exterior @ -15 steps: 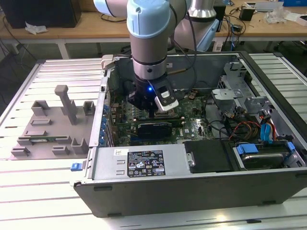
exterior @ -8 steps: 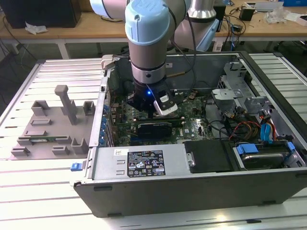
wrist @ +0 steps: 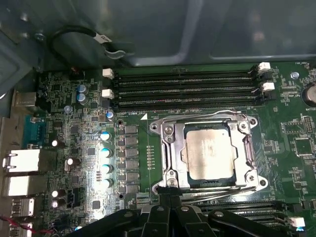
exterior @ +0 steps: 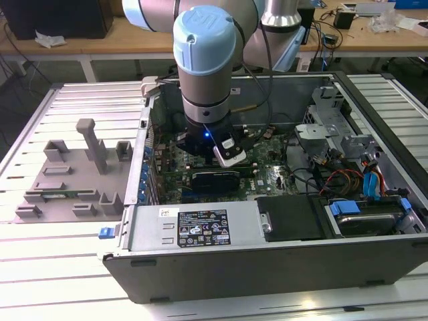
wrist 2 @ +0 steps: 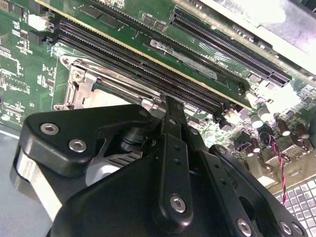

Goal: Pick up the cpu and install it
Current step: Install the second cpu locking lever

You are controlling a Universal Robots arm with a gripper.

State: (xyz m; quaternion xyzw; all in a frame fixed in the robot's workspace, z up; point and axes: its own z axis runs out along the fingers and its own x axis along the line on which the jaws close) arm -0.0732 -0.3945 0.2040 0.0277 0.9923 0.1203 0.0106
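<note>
Black claw (wrist: pixel 170 200) parts sit closest, and they are pressed together, while the shiny cpu (wrist: pixel 208 150) lies flat inside its metal socket frame (wrist: pixel 168 158) on the green board (wrist: pixel 74 148), so go gently.

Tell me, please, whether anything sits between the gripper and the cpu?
Nothing visible does. In the first wrist view the cpu lies seated in its socket frame, top bare, with the gripper at the frame's edge.
</note>
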